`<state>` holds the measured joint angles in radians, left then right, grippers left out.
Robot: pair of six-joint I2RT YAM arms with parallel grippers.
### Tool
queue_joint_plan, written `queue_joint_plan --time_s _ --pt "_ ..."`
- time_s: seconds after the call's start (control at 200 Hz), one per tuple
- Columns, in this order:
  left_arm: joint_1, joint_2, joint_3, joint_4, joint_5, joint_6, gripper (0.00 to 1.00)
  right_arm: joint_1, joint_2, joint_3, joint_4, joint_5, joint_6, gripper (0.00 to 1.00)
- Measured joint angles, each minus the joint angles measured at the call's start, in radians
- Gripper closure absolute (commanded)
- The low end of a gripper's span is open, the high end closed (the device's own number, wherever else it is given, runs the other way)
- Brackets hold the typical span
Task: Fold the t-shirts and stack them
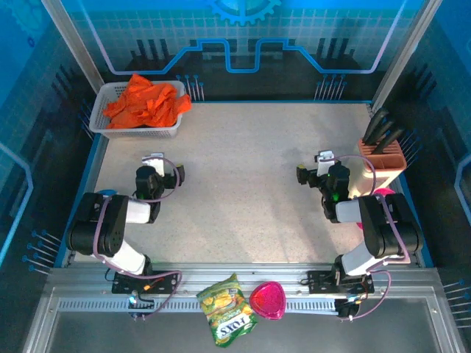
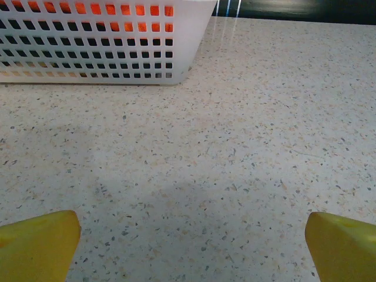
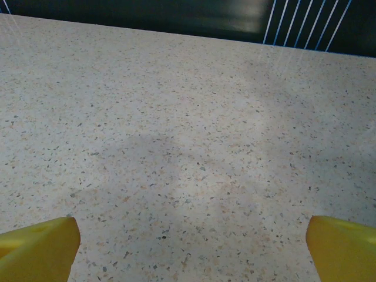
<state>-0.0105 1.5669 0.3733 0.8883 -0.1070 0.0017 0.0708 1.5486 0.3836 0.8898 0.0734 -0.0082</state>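
Where t-shirts (image 1: 147,101) lie crumpled, the basket (image 1: 136,131) is latticed.

The t-shirts (image 1: 146,101) are cloth, the basket (image 1: 136,132) plastic

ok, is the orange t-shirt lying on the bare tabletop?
No, the bright orange cloth t-shirt lies crumpled inside the white plastic lattice basket at the far left corner of the speckled table.

Robot lab booth: railed table (image 1: 243,184), blue circuit-print panels (image 1: 294,37).
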Motion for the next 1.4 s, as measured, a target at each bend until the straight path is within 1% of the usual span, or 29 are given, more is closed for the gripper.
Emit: queue_joint_plan --time_s 1.251,1.326,1.396 --pt "-0.002 0.000 0.000 0.000 0.000 0.000 0.01 0.000 0.000 -0.001 0.005 -0.004 0.000 0.00" --pt "-0.014 -0.009 0.000 -0.002 -0.014 0.002 0.01 0.000 0.000 -0.009 0.024 -0.003 0.000 0.00" --pt "-0.043 -0.051 0.001 -0.035 -0.056 0.009 0.01 0.000 0.000 -0.011 0.026 0.002 0.001 0.00"
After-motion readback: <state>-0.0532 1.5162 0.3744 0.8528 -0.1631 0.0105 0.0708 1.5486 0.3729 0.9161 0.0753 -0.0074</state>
